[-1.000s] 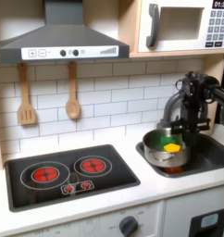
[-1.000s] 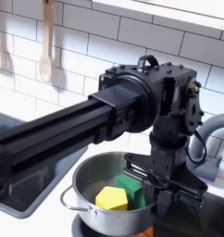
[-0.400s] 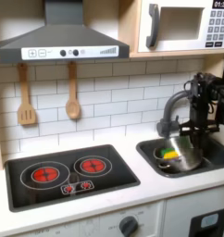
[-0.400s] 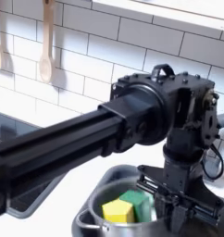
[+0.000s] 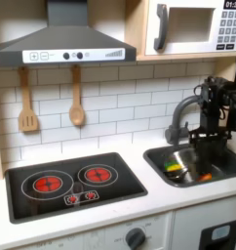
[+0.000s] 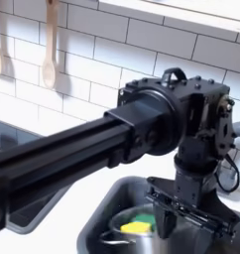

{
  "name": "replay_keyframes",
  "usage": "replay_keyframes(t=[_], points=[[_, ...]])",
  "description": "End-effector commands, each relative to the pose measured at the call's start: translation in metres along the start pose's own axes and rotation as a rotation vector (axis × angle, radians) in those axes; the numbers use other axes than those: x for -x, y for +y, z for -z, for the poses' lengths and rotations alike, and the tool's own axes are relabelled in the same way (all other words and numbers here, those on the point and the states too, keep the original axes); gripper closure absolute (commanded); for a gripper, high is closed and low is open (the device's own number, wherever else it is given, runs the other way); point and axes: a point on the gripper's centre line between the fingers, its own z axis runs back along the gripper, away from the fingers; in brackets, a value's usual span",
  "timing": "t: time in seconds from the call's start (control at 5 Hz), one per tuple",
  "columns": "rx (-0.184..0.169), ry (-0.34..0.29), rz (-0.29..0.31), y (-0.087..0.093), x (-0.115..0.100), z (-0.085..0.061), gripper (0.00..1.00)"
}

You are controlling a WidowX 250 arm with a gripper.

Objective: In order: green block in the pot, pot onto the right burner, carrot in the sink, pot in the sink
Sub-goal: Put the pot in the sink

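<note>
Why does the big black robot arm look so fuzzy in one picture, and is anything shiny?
In the second exterior view the arm sits very close to the camera, so it looks soft and blurry, and the wooden spoons behind are hazy too. In the first exterior view the black cooktop is glossy and reflects light, and the pot in the sink gleams but looks smeared.

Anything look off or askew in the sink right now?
Yes: the pot sits tilted inside the sink, its rim not level, with the green block and a yellow piece crowded together inside. Nothing looks spilled or damaged.
</note>
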Motion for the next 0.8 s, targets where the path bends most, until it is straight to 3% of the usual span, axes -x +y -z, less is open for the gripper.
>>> replay_keyframes(t=[0.0, 0.2, 0.4, 0.6], points=[[-0.013, -0.013, -0.060, 0.017, 0.000, -0.008, 0.00], [-0.010, -0.026, -0.084, 0.024, 0.001, -0.015, 0.00], [-0.023, -0.021, -0.121, 0.036, 0.001, -0.014, 0.00], [-0.047, -0.049, -0.171, 0.052, 0.004, -0.024, 0.00]])
